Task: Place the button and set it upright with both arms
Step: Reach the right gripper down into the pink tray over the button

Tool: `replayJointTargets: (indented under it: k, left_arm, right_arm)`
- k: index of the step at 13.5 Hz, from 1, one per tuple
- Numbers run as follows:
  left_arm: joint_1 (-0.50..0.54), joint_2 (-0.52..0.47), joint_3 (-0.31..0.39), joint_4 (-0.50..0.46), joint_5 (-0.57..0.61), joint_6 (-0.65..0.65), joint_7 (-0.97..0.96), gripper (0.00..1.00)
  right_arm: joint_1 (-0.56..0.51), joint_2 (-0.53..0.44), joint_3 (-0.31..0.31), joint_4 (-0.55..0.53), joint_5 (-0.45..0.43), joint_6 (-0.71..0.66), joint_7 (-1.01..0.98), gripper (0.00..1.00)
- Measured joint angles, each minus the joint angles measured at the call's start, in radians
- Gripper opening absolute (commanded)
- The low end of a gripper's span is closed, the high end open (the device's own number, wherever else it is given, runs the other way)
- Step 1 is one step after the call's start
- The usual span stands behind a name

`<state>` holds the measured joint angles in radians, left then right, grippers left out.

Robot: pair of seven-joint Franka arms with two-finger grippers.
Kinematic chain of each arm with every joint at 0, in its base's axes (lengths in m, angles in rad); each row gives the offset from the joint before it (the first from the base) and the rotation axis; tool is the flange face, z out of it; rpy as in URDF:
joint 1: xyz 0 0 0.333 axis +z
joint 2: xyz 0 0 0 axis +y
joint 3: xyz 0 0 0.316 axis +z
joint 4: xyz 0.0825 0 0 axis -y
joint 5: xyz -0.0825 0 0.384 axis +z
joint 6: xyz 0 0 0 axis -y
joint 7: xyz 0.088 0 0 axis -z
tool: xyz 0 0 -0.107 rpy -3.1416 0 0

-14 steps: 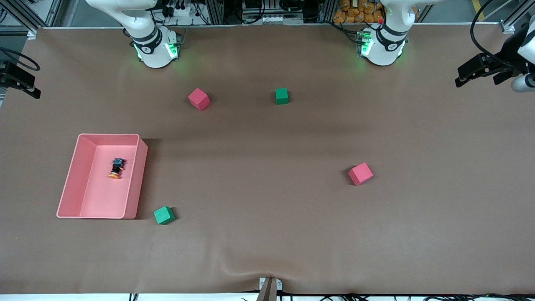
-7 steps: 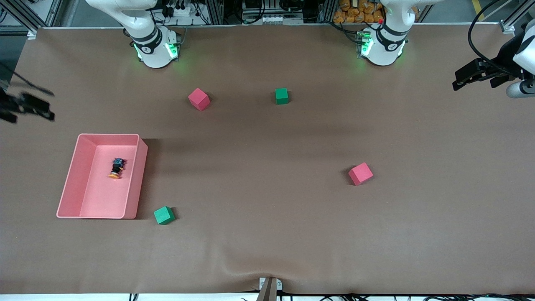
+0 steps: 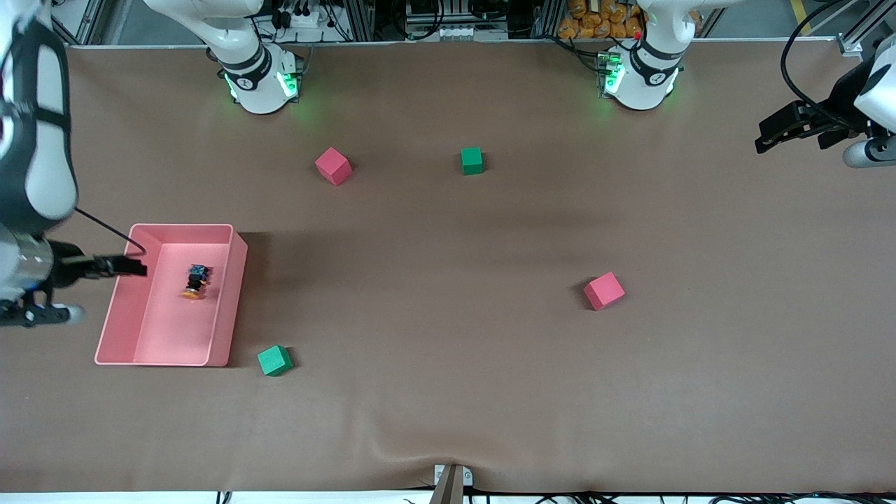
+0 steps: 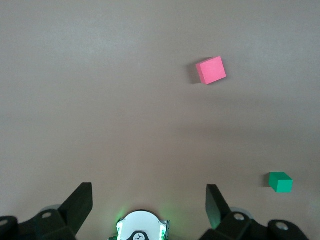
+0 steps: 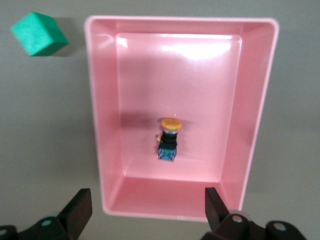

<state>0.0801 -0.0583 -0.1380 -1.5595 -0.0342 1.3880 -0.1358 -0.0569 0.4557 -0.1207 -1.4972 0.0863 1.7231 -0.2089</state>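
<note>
The button (image 3: 195, 281) lies on its side on the floor of the pink tray (image 3: 122, 294), which sits on the brown worktop (image 3: 448, 364) toward the right arm's end. The front view shows it as a small dark body with its orange cap turned toward the camera. The right wrist view looks straight down into the tray (image 5: 257, 100) and makes the button (image 5: 168, 137) plainer: orange cap, black barrel and blue rear block in a line, clear of all four walls. The right claw (image 3: 115, 267) hangs over the tray's outer wall in the front view; its own camera shows the right claw (image 5: 147, 212) spread wide with nothing between the fingers. The left claw (image 3: 787, 129) hangs over the worktop's edge at the left arm's end, and the left wrist view shows the left claw (image 4: 149, 202) wide and empty too, above bare worktop with a red cube (image 4: 210, 70) and a green cube (image 4: 280, 182).
</note>
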Motion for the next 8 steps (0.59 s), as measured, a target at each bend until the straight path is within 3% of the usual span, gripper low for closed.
replayJointTargets:
  k: [8]
  left_arm:
    - [0.000,0.001,0.000,-0.004,0.000,0.000,0.000,1.00]
  right_arm:
    - [-0.008,0.090,-0.018,-0.199,0.051,0.310,-0.010,1.00]
